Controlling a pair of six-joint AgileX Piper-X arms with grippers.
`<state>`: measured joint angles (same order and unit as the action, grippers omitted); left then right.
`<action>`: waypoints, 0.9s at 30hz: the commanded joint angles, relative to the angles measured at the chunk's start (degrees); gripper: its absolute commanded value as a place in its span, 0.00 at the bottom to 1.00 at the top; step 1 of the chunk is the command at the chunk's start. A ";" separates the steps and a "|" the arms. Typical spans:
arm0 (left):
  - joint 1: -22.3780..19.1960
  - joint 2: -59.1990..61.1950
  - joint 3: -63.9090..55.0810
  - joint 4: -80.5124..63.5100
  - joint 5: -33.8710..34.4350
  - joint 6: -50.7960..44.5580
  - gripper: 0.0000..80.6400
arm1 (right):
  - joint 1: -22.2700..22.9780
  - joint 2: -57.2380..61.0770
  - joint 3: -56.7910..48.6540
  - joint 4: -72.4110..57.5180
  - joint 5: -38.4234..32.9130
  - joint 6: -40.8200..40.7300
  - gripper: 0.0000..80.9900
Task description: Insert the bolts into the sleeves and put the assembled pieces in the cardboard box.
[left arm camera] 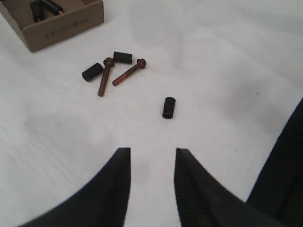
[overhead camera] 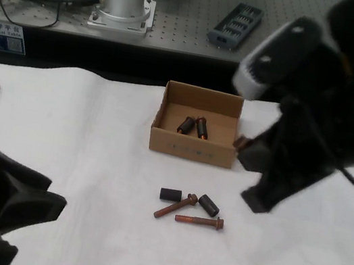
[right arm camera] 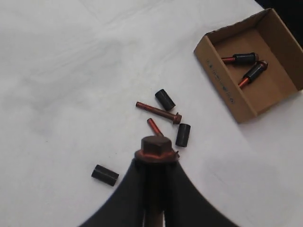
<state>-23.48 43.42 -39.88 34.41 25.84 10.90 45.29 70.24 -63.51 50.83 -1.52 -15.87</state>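
right gripper (right arm camera: 156, 166) clenched on hex bolt (right arm camera: 155, 147), head at fingertips, likely for sleeving | left gripper (left arm camera: 150, 152) released, empty, facing lone black sleeve (left arm camera: 169, 107) | cardboard box (overhead camera: 192, 151) holds two assembled pieces (overhead camera: 194, 126)

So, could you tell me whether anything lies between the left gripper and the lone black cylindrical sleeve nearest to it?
Nothing visible does: only bare white cloth separates the open left gripper from the lone black cylindrical sleeve; the copper-coloured bolts lie beyond it.

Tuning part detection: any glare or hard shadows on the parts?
High view: no glare on the cloth. Left wrist view: the lone sleeve casts barely any shadow. Right wrist view: soft grey patches on the cloth, gripped bolt evenly lit.
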 commanded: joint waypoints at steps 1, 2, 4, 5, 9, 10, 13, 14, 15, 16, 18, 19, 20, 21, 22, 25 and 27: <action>-0.21 4.62 -0.02 -1.07 0.72 6.89 0.29 | -0.14 -2.58 1.78 0.67 -0.78 1.19 0.02; -0.21 6.42 -0.02 -1.07 1.17 8.19 0.29 | -0.14 -4.00 3.56 0.67 -0.78 1.98 0.02; -0.21 10.26 -0.02 -1.48 1.92 10.42 0.29 | -0.14 -7.01 6.22 0.67 -0.78 3.54 0.02; -0.42 12.14 -0.02 -1.93 1.89 11.42 0.29 | -0.14 -8.21 7.60 0.67 -0.78 4.10 0.02; -2.08 19.03 -0.44 -5.14 1.28 12.29 0.29 | -0.14 -14.33 12.39 0.67 -0.78 7.46 0.02; -2.88 20.85 -1.05 -5.35 0.42 12.29 0.29 | -0.14 -16.02 13.53 0.67 -0.78 8.31 0.02; -6.17 26.00 -4.34 -5.33 -3.22 12.12 0.35 | -0.14 -20.45 16.39 0.97 -0.78 10.24 0.02; -7.58 27.80 -5.50 -5.33 -4.29 11.68 0.40 | -0.14 -21.82 17.14 1.39 -0.78 10.83 0.02; -9.03 29.70 -7.09 -5.33 -5.81 10.82 0.44 | -0.14 -23.06 17.73 1.83 -0.78 11.34 0.02; -10.44 31.60 -8.85 -5.33 -7.12 9.99 0.47 | -0.14 -23.92 18.18 2.15 -0.78 11.69 0.02; -12.86 35.01 -12.00 -5.33 -8.05 8.49 0.48 | -0.14 -25.98 19.06 2.75 -0.78 12.42 0.02; -14.12 36.88 -13.69 -5.33 -8.03 8.27 0.48 | -0.14 -26.88 19.42 2.84 -0.78 12.41 0.02; -15.37 38.74 -15.38 -4.98 -8.03 8.29 0.48 | -0.14 -27.72 19.56 2.97 -0.78 12.41 0.02; -16.37 40.25 -16.76 -4.36 -8.03 8.29 0.48 | -0.14 -28.35 19.57 3.27 -0.78 12.41 0.02; -17.58 42.08 -18.48 -3.48 -8.36 8.18 0.48 | -0.14 -28.97 19.57 3.29 -0.65 12.41 0.02; -20.52 47.10 -22.97 -0.84 -8.87 8.23 0.48 | -0.14 -30.11 19.57 3.28 -0.64 12.41 0.02; -21.79 49.92 -24.99 0.74 -9.56 8.23 0.48 | -0.14 -30.57 19.57 3.28 -0.64 12.41 0.02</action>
<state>-43.14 89.34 -61.47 32.14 17.75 19.51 45.29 40.50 -43.76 54.35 -1.91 -3.49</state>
